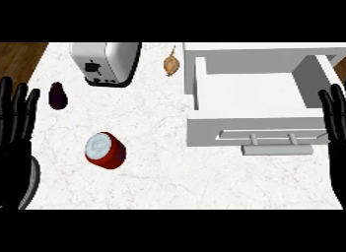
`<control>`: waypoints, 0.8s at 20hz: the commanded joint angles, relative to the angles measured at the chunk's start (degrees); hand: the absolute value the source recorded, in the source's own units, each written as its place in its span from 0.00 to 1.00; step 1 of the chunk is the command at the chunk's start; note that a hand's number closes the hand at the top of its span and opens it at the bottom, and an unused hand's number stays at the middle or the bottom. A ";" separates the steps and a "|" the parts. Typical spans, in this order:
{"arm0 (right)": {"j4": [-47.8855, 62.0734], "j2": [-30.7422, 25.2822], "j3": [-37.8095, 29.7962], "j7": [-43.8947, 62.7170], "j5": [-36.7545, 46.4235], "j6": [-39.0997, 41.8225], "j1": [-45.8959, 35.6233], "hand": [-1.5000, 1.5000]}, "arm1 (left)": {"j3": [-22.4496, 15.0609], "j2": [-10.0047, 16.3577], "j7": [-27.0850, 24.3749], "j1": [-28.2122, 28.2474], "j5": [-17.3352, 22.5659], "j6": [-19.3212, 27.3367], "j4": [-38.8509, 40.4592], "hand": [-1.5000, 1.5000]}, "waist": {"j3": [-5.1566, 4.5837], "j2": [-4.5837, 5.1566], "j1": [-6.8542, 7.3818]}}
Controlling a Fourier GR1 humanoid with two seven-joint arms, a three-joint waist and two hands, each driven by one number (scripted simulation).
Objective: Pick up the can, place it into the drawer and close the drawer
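A red can (105, 150) with a silver top stands on the white marble counter, left of the middle. The white drawer (257, 129) is pulled open at the right, its inside bare, its handle at the front. My left hand (9, 123) rests open at the left edge, fingers up, well apart from the can. At the right edge my right hand (343, 123) rests open too, just beside the drawer's right front corner. Neither hand holds anything.
A silver toaster (106, 61) stands at the back left. A dark purple eggplant (57, 95) lies left of it, near my left hand. A tan onion-like bulb (172, 62) lies between the toaster and the drawer. Wooden floor shows at the far left.
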 commanded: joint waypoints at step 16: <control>-1.66 -0.16 0.01 10.88 0.51 0.65 9.91 0.00 | -3.30 11.95 14.72 5.98 16.98 -22.02 -0.06 0.00 | -1.16 0.10 0.31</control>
